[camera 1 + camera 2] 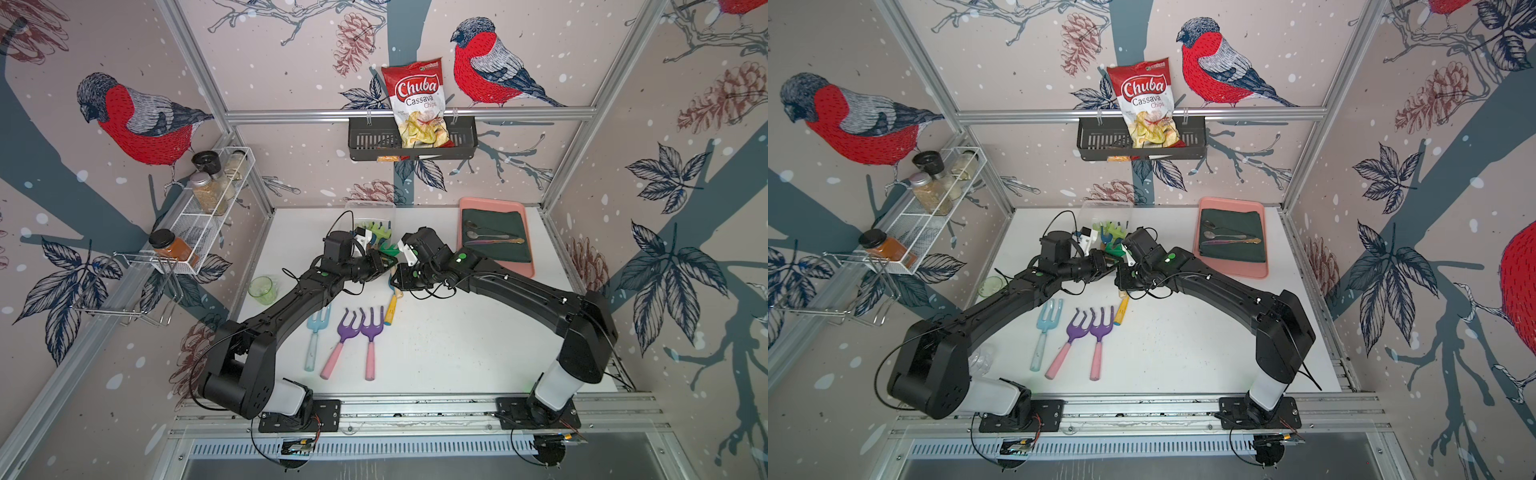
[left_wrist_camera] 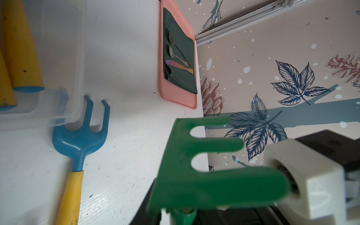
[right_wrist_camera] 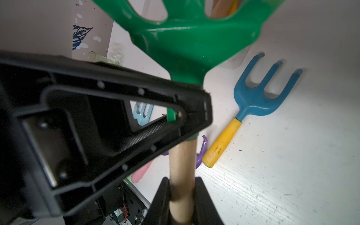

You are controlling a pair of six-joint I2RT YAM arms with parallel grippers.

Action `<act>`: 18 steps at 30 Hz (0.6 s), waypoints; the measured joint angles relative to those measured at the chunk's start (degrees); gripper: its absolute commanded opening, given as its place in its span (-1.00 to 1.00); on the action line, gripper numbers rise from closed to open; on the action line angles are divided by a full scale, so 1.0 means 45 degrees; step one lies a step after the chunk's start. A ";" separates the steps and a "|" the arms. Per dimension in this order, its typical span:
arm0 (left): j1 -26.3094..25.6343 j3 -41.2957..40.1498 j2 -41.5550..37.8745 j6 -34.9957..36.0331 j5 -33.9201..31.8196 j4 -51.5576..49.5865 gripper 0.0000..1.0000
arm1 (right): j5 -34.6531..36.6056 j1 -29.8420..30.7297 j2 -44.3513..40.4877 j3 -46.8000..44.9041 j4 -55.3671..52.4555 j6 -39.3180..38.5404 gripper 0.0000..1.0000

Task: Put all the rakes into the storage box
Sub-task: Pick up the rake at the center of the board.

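1. The green rake (image 3: 185, 44) hangs in the air between the two arms, just in front of the storage box (image 1: 370, 205) and not inside it.
2. The right gripper (image 3: 182, 187) has its fingers clamped on the rake's wooden handle, low on the shaft.
3. The left gripper (image 2: 187, 213) has the rake's green neck between its fingers, right under the head. From where I stand I cannot tell if they press on it or only bracket it.
4. The clear box sits at the back of the white table (image 1: 457, 340). It already holds a pale green rake head, and the left wrist view shows yellow handles (image 2: 21, 48) in it.
5. A blue rake (image 2: 79, 140) with a yellow handle lies flat on the table, its tines at the box's near corner.
6. Nearer the front lie a light blue rake (image 1: 318, 328) and two purple rakes (image 1: 359, 326) with pink handles, side by side.
7. The pink tray (image 1: 511, 269) with cloth and spoons sits to the right of the arms, apart from them.
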 measured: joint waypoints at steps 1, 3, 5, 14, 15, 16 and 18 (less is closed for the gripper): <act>-0.0005 0.0005 0.0049 -0.0146 0.0053 0.0087 -0.66 | 0.0005 -0.0005 0.0039 0.0019 -0.0015 -0.0053 -0.66; -0.0015 0.0024 0.0180 -0.0291 0.0078 0.0262 -0.80 | 0.0005 -0.0029 0.0141 0.0073 -0.0063 -0.0083 -0.62; -0.0019 0.0063 0.0253 -0.0359 0.0083 0.0321 -0.88 | 0.0019 -0.0049 0.0209 0.0107 -0.0053 -0.0097 -0.45; 0.0151 0.1035 0.1073 0.0233 -0.0092 -0.0097 -0.93 | -0.0063 -0.0287 0.0015 0.0068 -0.0068 -0.0136 0.79; 0.0291 0.1307 0.1273 0.0325 -0.0097 -0.0253 -0.93 | -0.0053 -0.0291 -0.0083 0.0024 -0.0073 -0.0136 0.81; 0.0495 0.1681 0.1564 0.0554 -0.0117 -0.0423 -0.93 | -0.0029 -0.0359 -0.0257 -0.0083 -0.0058 -0.0136 0.82; 0.0933 0.2438 0.2132 0.0971 -0.0180 -0.0835 -0.93 | 0.0029 -0.0408 -0.0670 -0.0398 -0.0063 -0.0107 0.83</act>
